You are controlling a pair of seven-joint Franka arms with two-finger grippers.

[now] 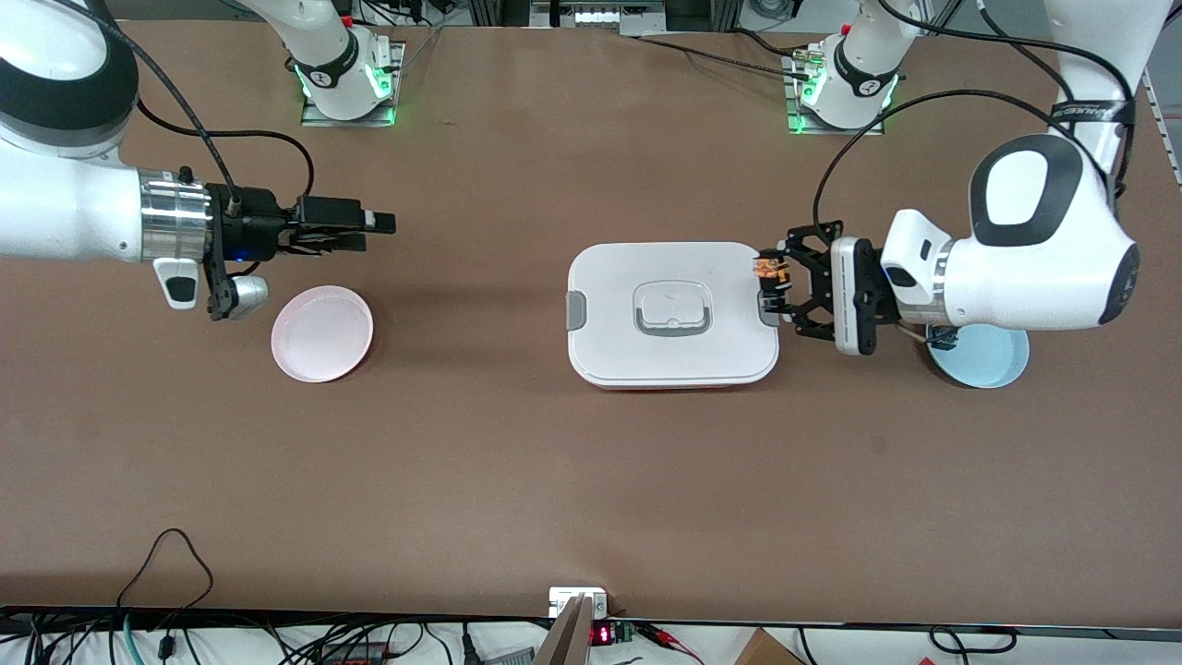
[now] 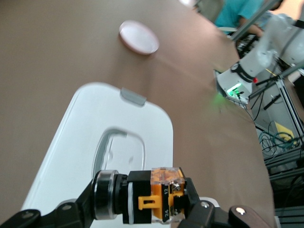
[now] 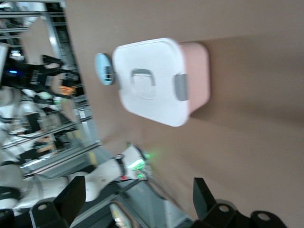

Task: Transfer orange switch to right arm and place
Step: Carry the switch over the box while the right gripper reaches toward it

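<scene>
While the left pincer [image 1: 771, 282] clenches the small black cylindrical orange-capped switch [image 1: 768, 272] over the white lidded box's [image 1: 671, 314] edge for handover, the right pincer [image 1: 369, 231] waits spread above the pink plate [image 1: 322, 333].

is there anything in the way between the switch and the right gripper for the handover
Nothing visible blocks it. The left gripper holds the orange switch over the lidded white box's edge; the right gripper waits in open air above the table.

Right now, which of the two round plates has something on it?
The blue plate under the left arm; a small dark part sits on it. The pink plate is bare.
</scene>
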